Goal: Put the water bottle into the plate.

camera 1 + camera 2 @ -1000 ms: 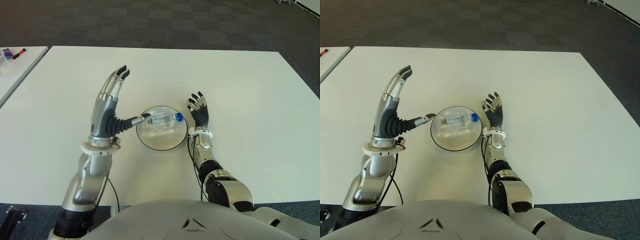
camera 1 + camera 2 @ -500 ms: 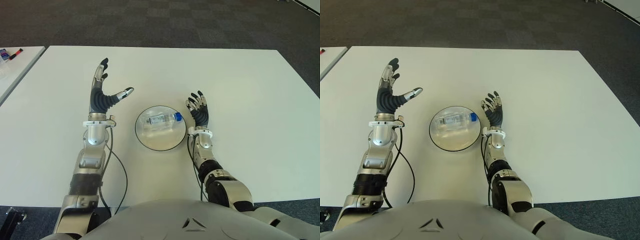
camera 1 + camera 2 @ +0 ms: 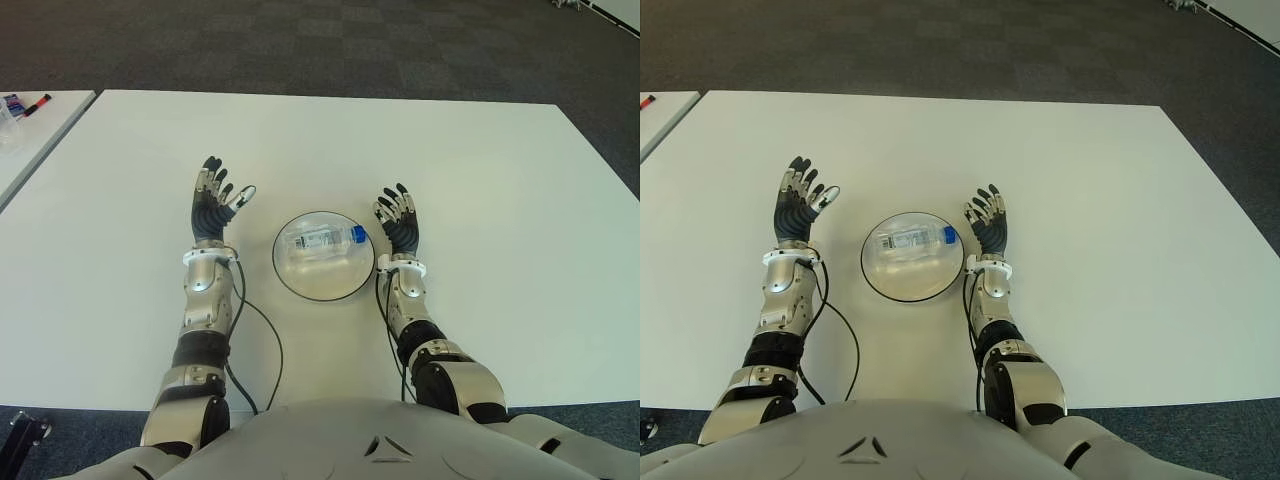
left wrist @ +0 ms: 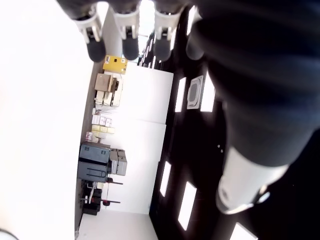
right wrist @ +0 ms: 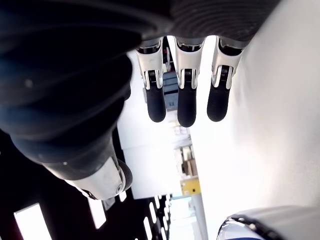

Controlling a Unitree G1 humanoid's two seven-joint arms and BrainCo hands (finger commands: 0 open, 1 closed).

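Water bottle: you will find the water bottle (image 3: 324,239) lying on its side inside the plate (image 3: 300,286), its blue cap toward 3 o'clock and its base toward 9 o'clock.
Plate: your round, dark-rimmed plate sits on the white desk (image 3: 500,180), between the two hands.
Left hand: your left hand (image 3: 212,205) shows at 9 o'clock of the plate, apart from it, palm facing inward, fingers spread and straight, holding nothing. The left wrist view confirms the extended fingers (image 4: 124,30) with nothing between them.
Right hand: your right hand (image 3: 400,222) shows just beside the plate's rim at 3 o'clock, fingers straight and relaxed, empty. In the right wrist view you see three fingers (image 5: 186,95) stretched out and a bit of the plate's rim (image 5: 250,222).
Desk edge: at 10 o'clock of the scene, a second white desk (image 3: 40,130) carries some markers (image 3: 25,103).
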